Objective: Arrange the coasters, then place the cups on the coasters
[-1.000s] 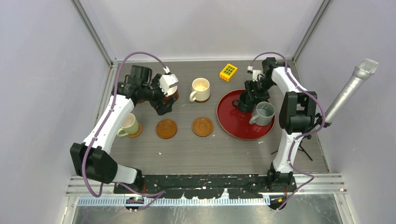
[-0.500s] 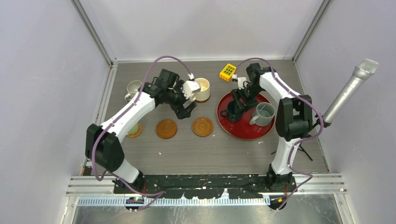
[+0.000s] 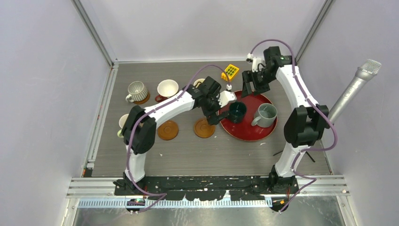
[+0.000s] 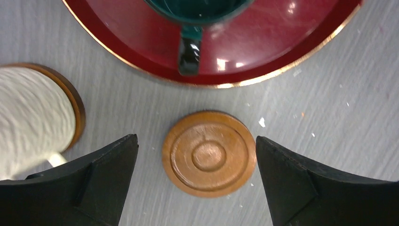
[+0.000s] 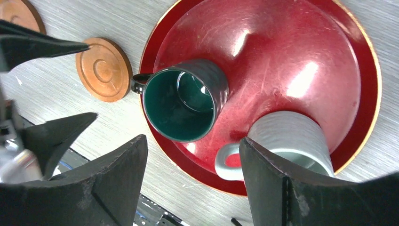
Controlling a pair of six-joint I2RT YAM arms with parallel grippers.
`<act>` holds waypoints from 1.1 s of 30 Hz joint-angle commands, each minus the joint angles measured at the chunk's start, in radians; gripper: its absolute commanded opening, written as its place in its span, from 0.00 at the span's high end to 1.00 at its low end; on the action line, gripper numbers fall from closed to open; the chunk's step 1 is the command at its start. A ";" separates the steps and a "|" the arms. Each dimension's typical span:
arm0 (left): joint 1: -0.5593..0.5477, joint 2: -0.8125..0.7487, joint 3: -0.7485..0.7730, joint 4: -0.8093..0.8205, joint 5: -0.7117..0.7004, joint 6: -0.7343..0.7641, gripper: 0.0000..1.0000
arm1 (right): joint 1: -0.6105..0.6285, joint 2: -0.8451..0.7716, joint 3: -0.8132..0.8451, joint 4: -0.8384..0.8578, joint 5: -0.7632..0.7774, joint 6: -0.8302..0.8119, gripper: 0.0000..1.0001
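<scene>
**A:** What has changed in the last second?

**B:** Both arms have moved. The left arm has swung away from the far-left cups and across the counter (image 3: 211, 155). The left gripper (image 4: 195, 138) now hangs over the bare coaster (image 4: 209, 153) just beside the red tray (image 3: 240, 128), spread wide and empty.

**A:** And the right one?

**B:** The right gripper (image 5: 192, 140) has let go of the dark teal cup (image 3: 237, 111) and pulled back toward the tray's far rim. Its fingers are apart with nothing between them. The cup stands upright on the tray near the left rim, with its handle pointing at that bare coaster.

**A:** So it's a hand-over?

**B:** That's how I read it: the cup was set where the left arm can reach it. With that arm gone from the far left, the ribbed cup (image 3: 136, 91) and the brown cup (image 3: 167, 88) show there, each on a coaster.

**A:** What's left to do?

**B:** Two coasters are bare, this one and its neighbour (image 3: 168, 130). Two cups are still on the tray, the teal one and the grey cup (image 3: 266, 114). The teal cup looks like it's next, with a short carry to the nearest coaster.
</scene>
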 commanded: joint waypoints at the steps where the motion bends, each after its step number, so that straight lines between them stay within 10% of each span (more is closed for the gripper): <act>1: -0.003 0.067 0.136 0.016 -0.006 -0.024 0.04 | -0.039 -0.105 0.042 -0.023 -0.028 0.042 0.24; 17: -0.051 0.360 0.461 -0.107 0.071 -0.006 0.27 | -0.162 -0.249 -0.016 0.074 -0.059 0.165 0.23; 33: -0.065 0.417 0.549 -0.118 0.055 -0.024 0.87 | -0.197 -0.275 -0.033 0.071 -0.070 0.154 0.23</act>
